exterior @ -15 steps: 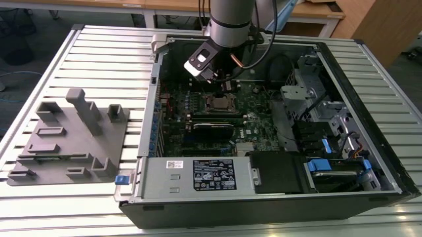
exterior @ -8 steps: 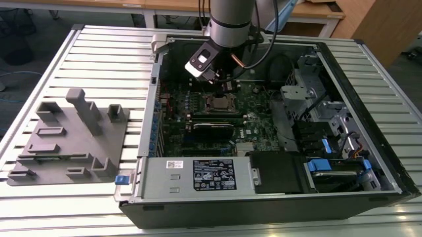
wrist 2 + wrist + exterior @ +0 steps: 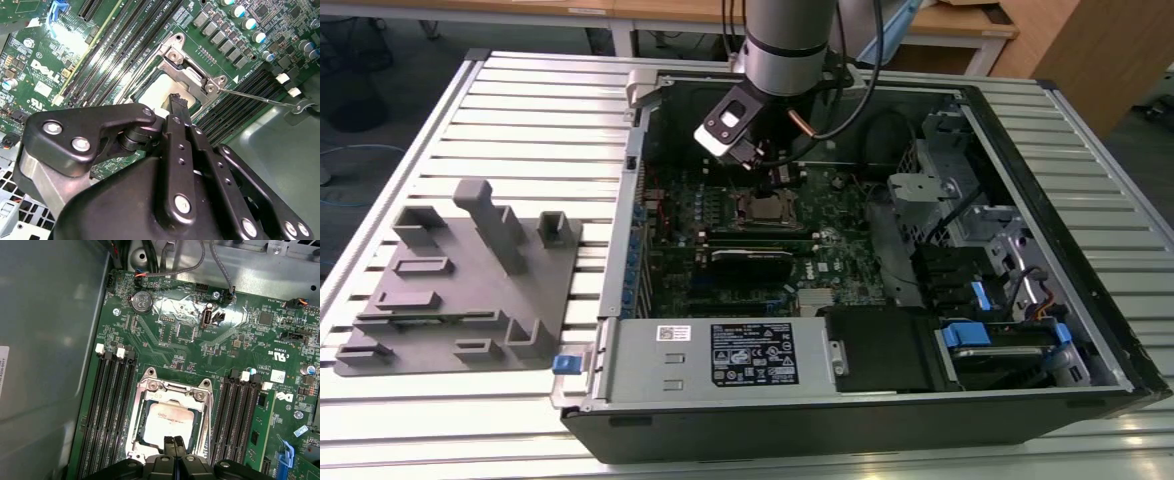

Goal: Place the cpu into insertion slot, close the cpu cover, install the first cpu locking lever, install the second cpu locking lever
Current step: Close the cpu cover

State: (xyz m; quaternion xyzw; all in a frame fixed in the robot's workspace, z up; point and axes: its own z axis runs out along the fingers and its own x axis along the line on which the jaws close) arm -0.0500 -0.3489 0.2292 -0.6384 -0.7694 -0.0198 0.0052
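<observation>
We see the arm reaching down into the open PC case in the upper middle of the exterior view, with the gripper directly over the insertion slot.

- **Cpu:** The cpu is seated in the insertion slot. Its dull silver top shows through the window of the cpu cover.
- **Cover:** It appears to lie down flat over the socket, framing the chip on all sides.
- **Claw:** The gripper is clenched, fingertips pressed together with nothing between them. The tips sit over one edge of the cpu; we can't say whether they touch it.
- **Lever:** In the second wrist view the gripper tip sits beside the cpu. A thin wire locking lever sticks out from a corner of the cover, slanting across the long black memory slots. We can't tell whether it is latched.
- **Surroundings:** There is green motherboard all around the socket. A grey fixture block sits on the slatted table at the exterior view's left, close beside the case.
</observation>
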